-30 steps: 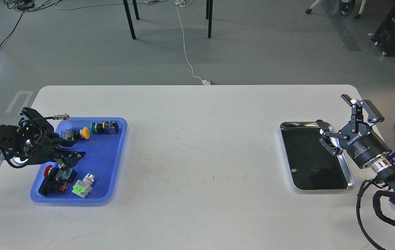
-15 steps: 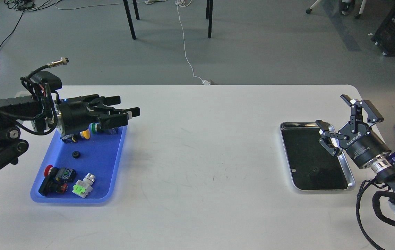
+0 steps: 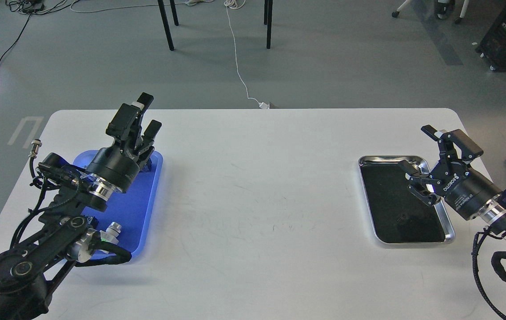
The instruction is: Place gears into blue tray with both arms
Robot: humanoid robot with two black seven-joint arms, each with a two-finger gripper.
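Note:
The blue tray [image 3: 148, 195] lies at the table's left, mostly covered by my left arm. My left gripper [image 3: 149, 112] is open and empty, raised over the tray's far end and pointing away from me. No gear shows in the blue tray; the arm hides its middle. At the right, my right gripper [image 3: 415, 149] is open and empty above the far right corner of the silver tray [image 3: 450, 231]. A tiny dark gear [image 3: 403, 218] shows faintly on that tray's black inside.
A white and green push-button switch [image 3: 109, 231] peeks out from under my left arm at the blue tray's near end; the other switches are mostly hidden. Bare white tabletop [image 3: 257, 200] spans the two trays. Chair legs and cables lie on the floor beyond the table.
My left gripper rose out of the blue tray, leaving a gear there, then swung to point away; the arm now covers that gear. My right gripper shifted slightly left over the silver tray.

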